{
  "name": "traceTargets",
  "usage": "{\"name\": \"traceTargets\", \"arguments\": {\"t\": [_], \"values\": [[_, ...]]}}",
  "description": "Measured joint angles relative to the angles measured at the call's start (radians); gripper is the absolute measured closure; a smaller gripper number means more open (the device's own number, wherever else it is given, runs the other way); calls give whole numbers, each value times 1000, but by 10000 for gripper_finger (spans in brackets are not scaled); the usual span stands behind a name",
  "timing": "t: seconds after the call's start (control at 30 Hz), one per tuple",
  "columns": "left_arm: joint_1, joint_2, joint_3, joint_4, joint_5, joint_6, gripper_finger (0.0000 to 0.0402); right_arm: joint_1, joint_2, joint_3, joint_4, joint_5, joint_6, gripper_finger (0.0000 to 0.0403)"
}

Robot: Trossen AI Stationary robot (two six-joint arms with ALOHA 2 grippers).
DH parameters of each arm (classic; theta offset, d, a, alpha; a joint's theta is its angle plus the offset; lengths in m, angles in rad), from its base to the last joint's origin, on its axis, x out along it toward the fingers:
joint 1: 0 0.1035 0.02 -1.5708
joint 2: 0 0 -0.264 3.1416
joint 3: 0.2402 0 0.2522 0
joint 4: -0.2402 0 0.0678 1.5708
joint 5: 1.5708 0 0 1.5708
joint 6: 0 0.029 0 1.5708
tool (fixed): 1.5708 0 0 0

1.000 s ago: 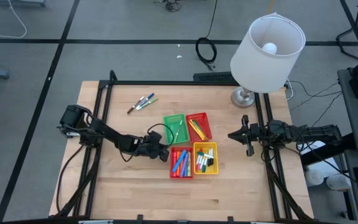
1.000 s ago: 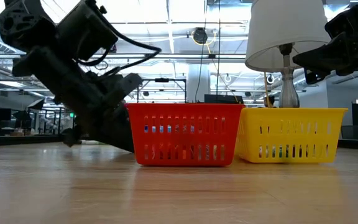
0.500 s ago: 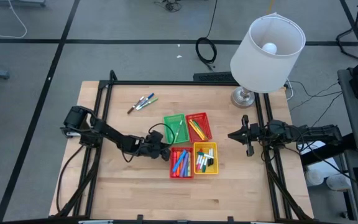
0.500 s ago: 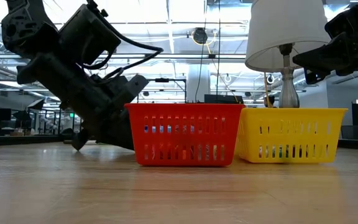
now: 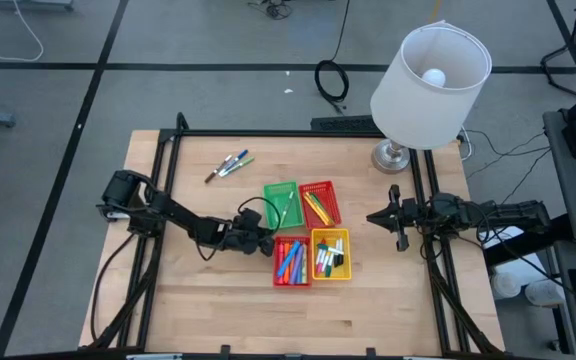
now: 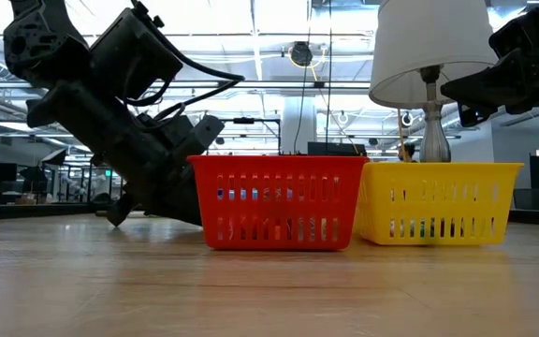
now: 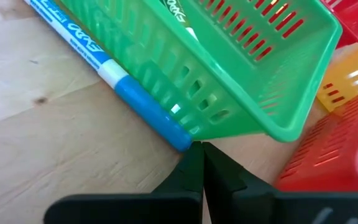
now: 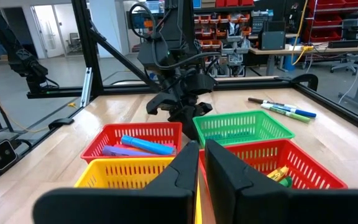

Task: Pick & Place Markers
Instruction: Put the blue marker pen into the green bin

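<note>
Over on the left, the left gripper is down low on the counter, jaws closed on nothing, its tips right by the near corner of the green basket. In the left wrist view a blue marker lies flat on the wood along that basket's wall, its capped end just ahead of the closed jaws. Further back, a few loose markers lie together near the counter's far-left part. Moving right: four baskets packed together, green and a red basket behind, another red basket and the yellow basket in front, all holding markers. A lamp stands at the far right corner. The right gripper hangs beside the baskets, well apart, jaws closed and empty.
</note>
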Motion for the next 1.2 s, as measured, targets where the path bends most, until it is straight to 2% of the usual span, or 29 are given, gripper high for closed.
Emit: {"name": "traceTargets", "arguments": {"t": [0.5,1.2], "values": [[-8,0,0,-48,37,-37,401,0,0,0,0,0,0,385],[-8,0,0,-87,12,-63,401,0,0,0,0,0,0,385]]}}
